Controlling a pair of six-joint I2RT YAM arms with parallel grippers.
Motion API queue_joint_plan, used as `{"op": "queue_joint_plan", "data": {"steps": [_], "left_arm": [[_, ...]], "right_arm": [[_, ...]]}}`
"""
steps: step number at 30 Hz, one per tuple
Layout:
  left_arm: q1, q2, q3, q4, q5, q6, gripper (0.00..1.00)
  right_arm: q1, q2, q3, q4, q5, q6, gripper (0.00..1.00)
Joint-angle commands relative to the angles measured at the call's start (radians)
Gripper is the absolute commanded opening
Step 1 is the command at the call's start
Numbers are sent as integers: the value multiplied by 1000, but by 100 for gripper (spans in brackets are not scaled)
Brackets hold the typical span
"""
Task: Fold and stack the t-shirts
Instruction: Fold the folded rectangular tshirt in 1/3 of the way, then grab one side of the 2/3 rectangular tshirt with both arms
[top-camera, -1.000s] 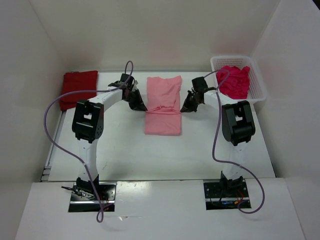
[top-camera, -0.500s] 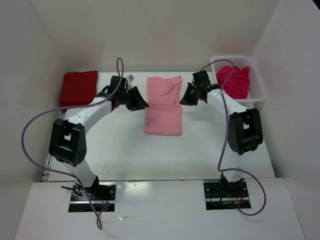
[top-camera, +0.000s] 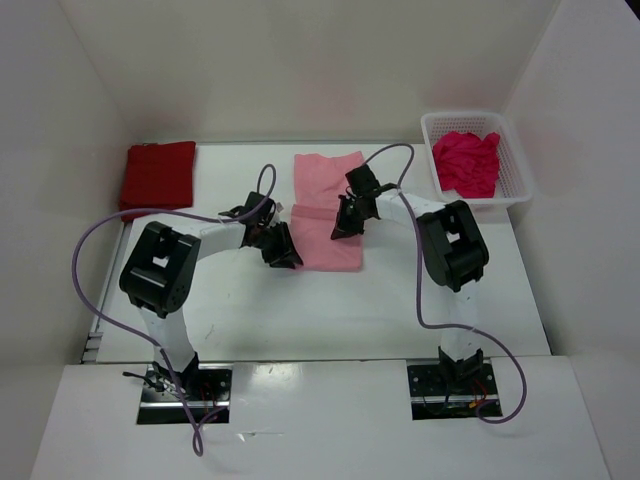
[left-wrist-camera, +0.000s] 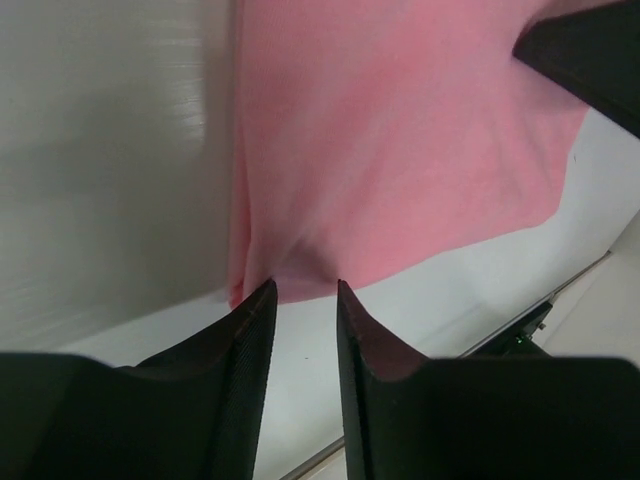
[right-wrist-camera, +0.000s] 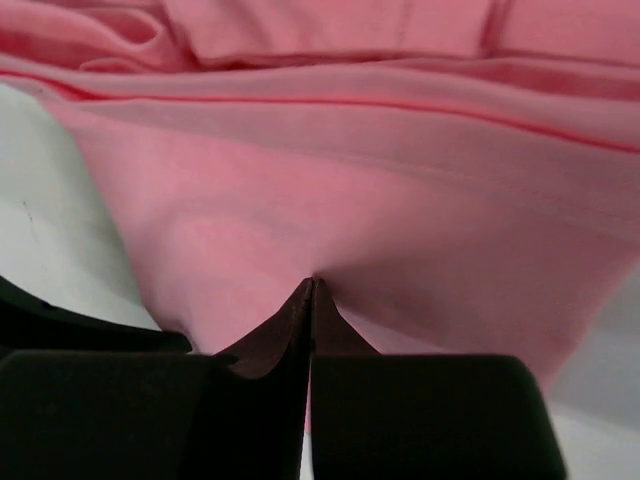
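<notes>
The dark red t-shirt (top-camera: 158, 176) lies folded flat at the far left corner of the surface (top-camera: 300, 310). I judge it as finished and as the base for the stack.

The left tool (left-wrist-camera: 305, 292) is low, at the left edge of the light pink t-shirt (top-camera: 325, 180), close to the near left corner of the cloth. Its fingers (left-wrist-camera: 255, 340) stand a narrow way apart, and the white surface shows between them. The hem of the shirt reaches just to their tips and wrinkles a little there, but I cannot say that any cloth is caught between them.

The light pink t-shirt lies in the middle of the surface as a long strip, running from the far edge toward the near one. Its sides are already turned in, and a cross fold is in the middle.

The right tool (right-wrist-camera: 311, 288) is on this shirt, right of its middle. Its fingers are pressed together, and the pink cloth lies smooth under their tips, so it seems to hold nothing.

The step in hand is, I think, the folding of the pink shirt. The next move calls for both tools to get a firm hold on the hem, and then for both tools to lift together evenly.

In the white lattice basket (top-camera: 513, 170), at the far right corner, the crimson t-shirt (top-camera: 466, 163) lies crumpled and not yet folded.
</notes>
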Motion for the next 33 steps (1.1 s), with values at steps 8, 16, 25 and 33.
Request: {"op": "queue_joint_plan", "data": {"steps": [8, 16, 25, 33], "left_arm": [[1, -101, -45, -42, 2, -23, 55], [40, -123, -101, -27, -32, -45, 55], [40, -5, -46, 28, -11, -45, 50], [40, 51, -37, 47, -11, -54, 25]], "right_arm": [[-14, -170, -107, 73, 11, 22, 20], [-54, -431, -396, 96, 11, 121, 43], [-104, -444, -563, 159, 12, 134, 52], [-104, -333, -540, 219, -48, 134, 35]]}}
